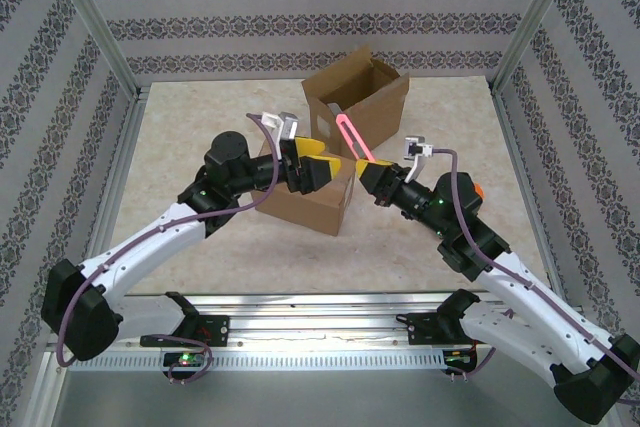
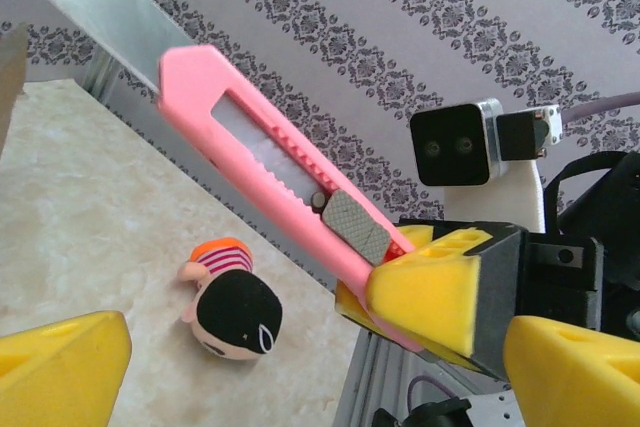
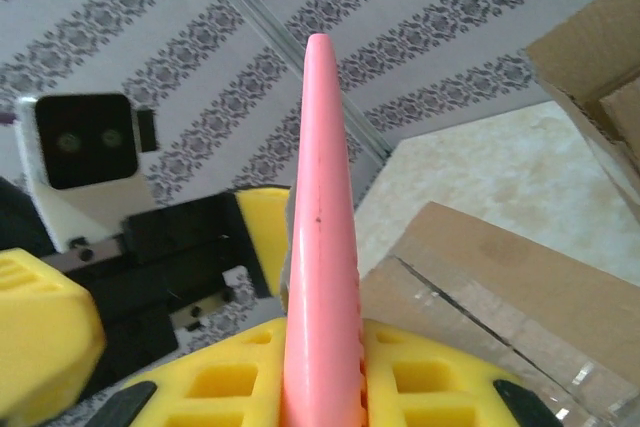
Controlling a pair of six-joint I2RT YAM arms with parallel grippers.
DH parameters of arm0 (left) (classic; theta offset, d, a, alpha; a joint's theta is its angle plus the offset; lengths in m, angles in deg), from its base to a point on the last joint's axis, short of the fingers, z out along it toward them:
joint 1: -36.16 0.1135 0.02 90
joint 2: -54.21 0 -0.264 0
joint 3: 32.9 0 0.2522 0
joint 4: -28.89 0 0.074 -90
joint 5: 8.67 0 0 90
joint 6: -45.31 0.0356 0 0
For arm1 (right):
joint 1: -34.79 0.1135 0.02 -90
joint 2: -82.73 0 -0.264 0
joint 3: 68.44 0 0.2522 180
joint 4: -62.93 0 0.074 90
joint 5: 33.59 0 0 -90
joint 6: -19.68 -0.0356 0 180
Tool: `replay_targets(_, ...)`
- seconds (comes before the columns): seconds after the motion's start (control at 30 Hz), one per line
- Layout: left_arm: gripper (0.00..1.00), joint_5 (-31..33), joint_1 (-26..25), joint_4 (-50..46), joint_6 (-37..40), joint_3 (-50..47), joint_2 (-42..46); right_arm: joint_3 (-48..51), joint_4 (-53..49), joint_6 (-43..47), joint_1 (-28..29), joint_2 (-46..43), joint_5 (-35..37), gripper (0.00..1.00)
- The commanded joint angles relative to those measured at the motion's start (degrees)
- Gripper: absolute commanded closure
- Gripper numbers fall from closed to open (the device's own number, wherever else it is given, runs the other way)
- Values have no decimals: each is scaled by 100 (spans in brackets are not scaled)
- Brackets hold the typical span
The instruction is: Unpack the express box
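Striped, flowered wallpaper is closing in a pale marbled table [image 1: 200, 117] framed by aluminium rails. A closed cardboard box [image 1: 310, 202] is sitting near the middle of it, and the right wrist view is showing clear tape along its top seam. Behind the closed box, a little to the right, an open box [image 1: 360, 97] is standing with its flaps up.

The right gripper [image 1: 368, 169] is hanging just beside the closed box's far right corner, its yellow fingers [image 3: 420, 382] pinching the handle of a pink utility knife [image 1: 352, 137]. The knife is slanting up from that corner toward the open box. In the left wrist view its metal blade [image 2: 100, 7] is standing extended out of the pink body.

The left gripper [image 1: 318, 165] is hovering over the top of the closed box, facing the right gripper. Its jaws are standing spread wide with nothing between them. Its yellow pads [image 2: 60, 367] are showing at the two bottom corners of the left wrist view, apart from the knife.

A small toy figure [image 2: 230, 312] in black, orange and stripes is lying on the table to the right of the closed box, beyond the right gripper.
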Motion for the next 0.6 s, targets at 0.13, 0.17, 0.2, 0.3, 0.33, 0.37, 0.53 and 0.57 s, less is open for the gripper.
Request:
replay_targets(0.13, 2, 378, -96, 1092, -201, 151, -198, 310, 1212, -492, -88, 11, -520, 100)
replay_targets(0.17, 2, 403, -95, 1172, -231, 175, -226, 336, 1242, -512, -88, 7, -529, 100)
replay_targets(0.2, 2, 413, -95, 1268, -278, 198, -253, 366, 1286, -521, -88, 3, -540, 100)
replay_targets(0.3, 2, 367, -95, 1617, -473, 287, -358, 452, 1430, -556, -95, 3, -586, 100)
replay_targets(0.33, 2, 330, -95, 1671, -532, 342, -424, 472, 1484, -560, -97, 11, -622, 100)
replay_targets(0.37, 2, 290, -94, 1686, -570, 410, -487, 490, 1542, -565, -97, 25, -669, 100)
replay_targets(0.53, 8, 184, -95, 1952, -808, 557, -773, 536, 1912, -632, -101, 153, -877, 100)
replay_targets(0.57, 11, 190, -97, 2041, -850, 547, -803, 536, 1974, -645, -97, 201, -921, 100)
